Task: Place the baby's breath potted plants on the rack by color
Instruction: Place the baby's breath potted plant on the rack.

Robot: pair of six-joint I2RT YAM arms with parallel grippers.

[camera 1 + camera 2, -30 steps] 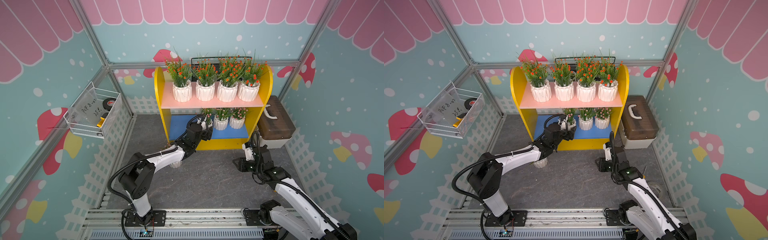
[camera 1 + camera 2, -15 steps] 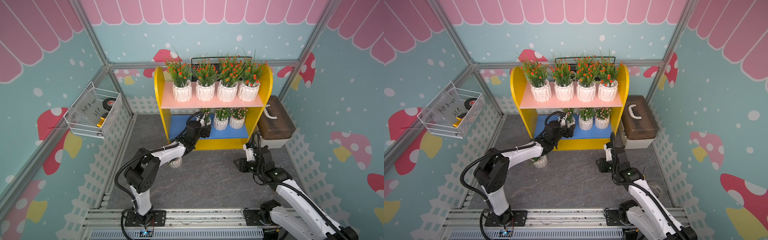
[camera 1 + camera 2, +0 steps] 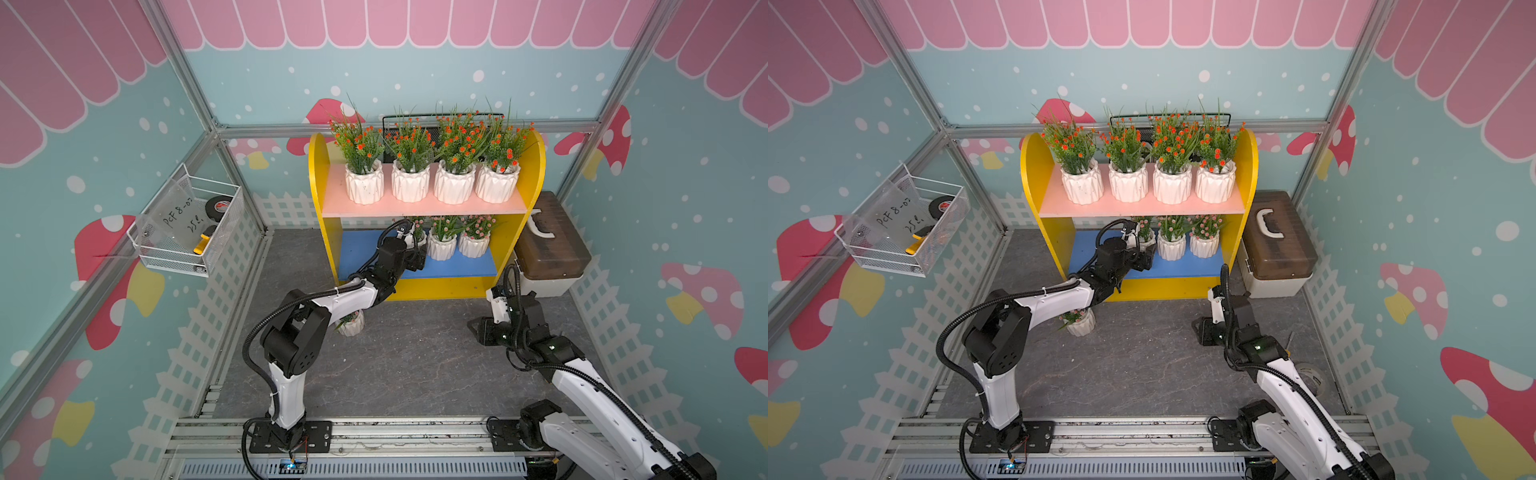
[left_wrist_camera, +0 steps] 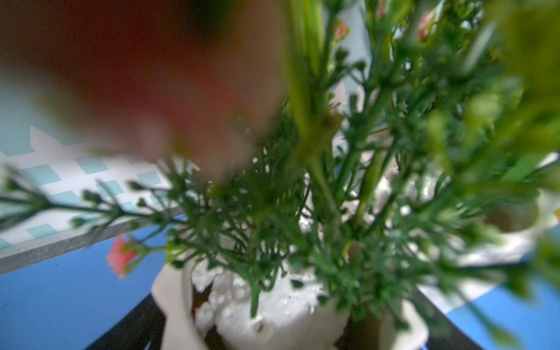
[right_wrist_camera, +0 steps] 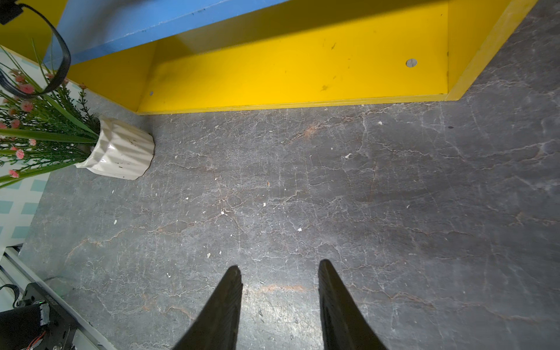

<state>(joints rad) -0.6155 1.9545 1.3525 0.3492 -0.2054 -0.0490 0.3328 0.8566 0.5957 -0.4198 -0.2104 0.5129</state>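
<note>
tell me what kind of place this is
Probably a staged robot test cell dressed up as a toy flower shop: printed mushroom walls on an aluminium frame, two robot arms bolted to a rail, and a small rack of potted plants.

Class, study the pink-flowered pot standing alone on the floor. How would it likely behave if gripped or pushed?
The floor pot looks glossy and ribbed: probably rigid, perhaps slippery and breakable. Its sprigs spread wider than the pot, so a high push might tip it. The thin stems would likely bend.
</note>
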